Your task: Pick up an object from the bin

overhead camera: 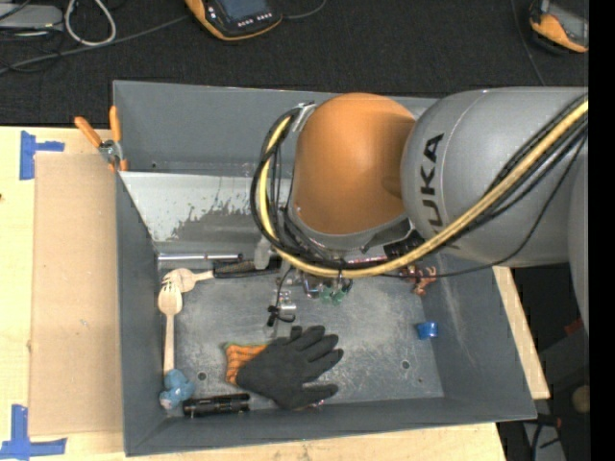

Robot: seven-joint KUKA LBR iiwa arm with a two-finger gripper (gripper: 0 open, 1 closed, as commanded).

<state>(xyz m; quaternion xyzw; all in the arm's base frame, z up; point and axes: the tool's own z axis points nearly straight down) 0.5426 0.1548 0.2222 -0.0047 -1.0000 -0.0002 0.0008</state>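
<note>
My gripper (282,310) hangs under the arm's orange cover, over the middle of the bin floor. Just below it lies a black glove (293,365), spread flat with an orange cuff (240,353) at its left end. The gripper is a short way above the glove's upper edge, and nothing shows in its grasp. To its upper left a slim tool with a black handle (229,267) lies against the back wall.
A wooden spoon (170,305) runs down the bin's left side, ending near a pale blue lump (176,386) and a black marker (216,405) in the front left corner. A small blue cap (427,330) lies at the right, with a coppery piece (420,278) above it.
</note>
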